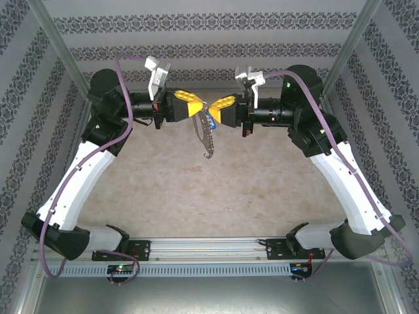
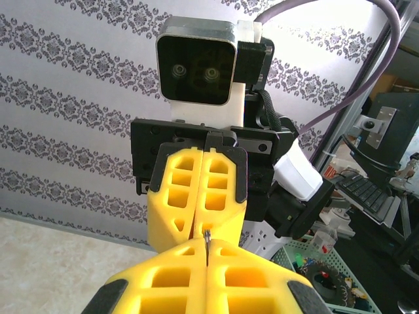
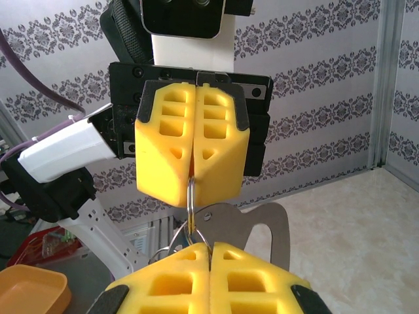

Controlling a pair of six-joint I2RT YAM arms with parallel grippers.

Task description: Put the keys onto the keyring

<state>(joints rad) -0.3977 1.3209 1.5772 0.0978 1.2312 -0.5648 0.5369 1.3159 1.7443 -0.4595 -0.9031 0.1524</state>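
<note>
keyring (image 1: pixel 205 140): we log its long axis hanging down; thin grey metal oval
left gripper (image 1: pixel 201 108): pinching keyring wire
right gripper (image 1: pixel 211 108): pinching it too

Nothing fancy: white arm shells (image 1: pixel 84 175), black joints (image 1: pixel 105 88), purple cables (image 1: pixel 129 114), chunky yellow left claw (image 1: pixel 198 104) and right claw (image 1: pixel 215 106).

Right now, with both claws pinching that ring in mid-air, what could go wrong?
The left gripper and right gripper are both shut on the thin keyring above the table; if either slips, it and the hanging metal pieces could drop. They meet almost tip to tip, so pulling apart might bend the ring.
</note>
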